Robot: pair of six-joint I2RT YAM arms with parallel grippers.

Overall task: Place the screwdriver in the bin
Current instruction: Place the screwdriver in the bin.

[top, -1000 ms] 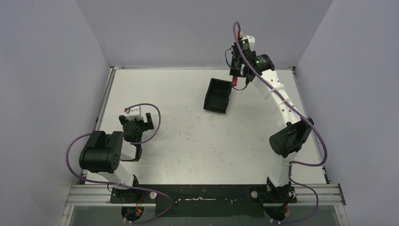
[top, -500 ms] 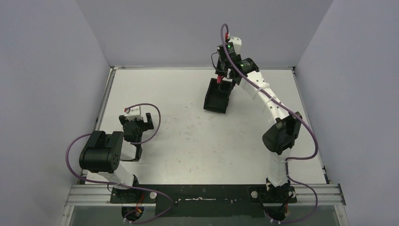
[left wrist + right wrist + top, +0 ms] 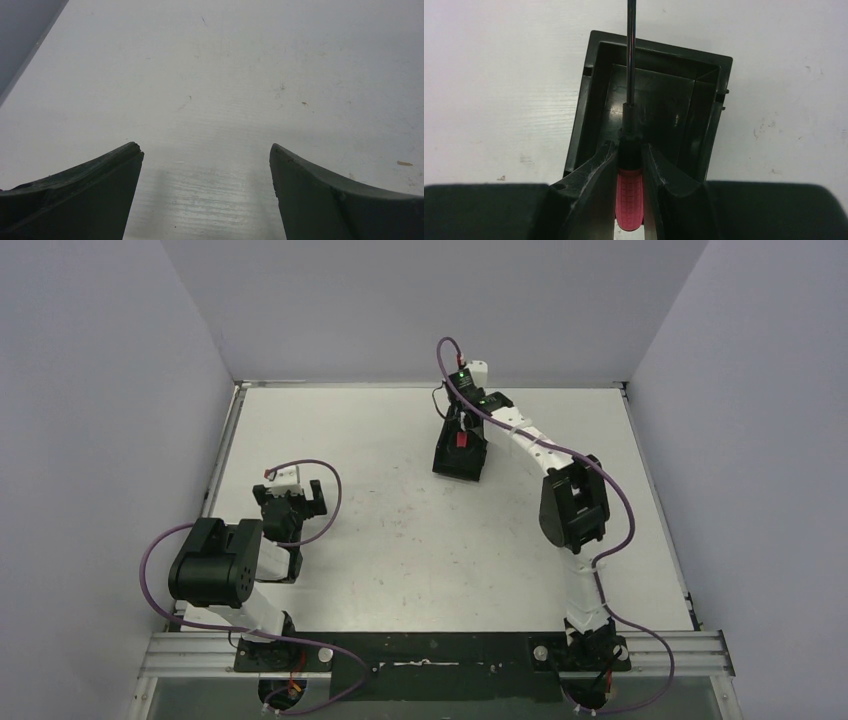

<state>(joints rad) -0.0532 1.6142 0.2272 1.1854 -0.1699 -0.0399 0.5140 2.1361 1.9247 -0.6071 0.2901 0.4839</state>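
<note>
Screwdriver (image 3: pixel 629 200), clamped by its handle in the right end effector (image 3: pixel 629 147), now above the bin (image 3: pixel 659 50) instead of beside it, ready for release; left end effector (image 3: pixel 205 147) apart.

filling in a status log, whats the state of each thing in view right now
screwdriver: clamped by its red handle, held over the bin, not yet released
bin: upright on the table, open top, nothing seen lying inside
right gripper: shut on the screwdriver
left gripper: open, holding nothing, over bare table
</note>
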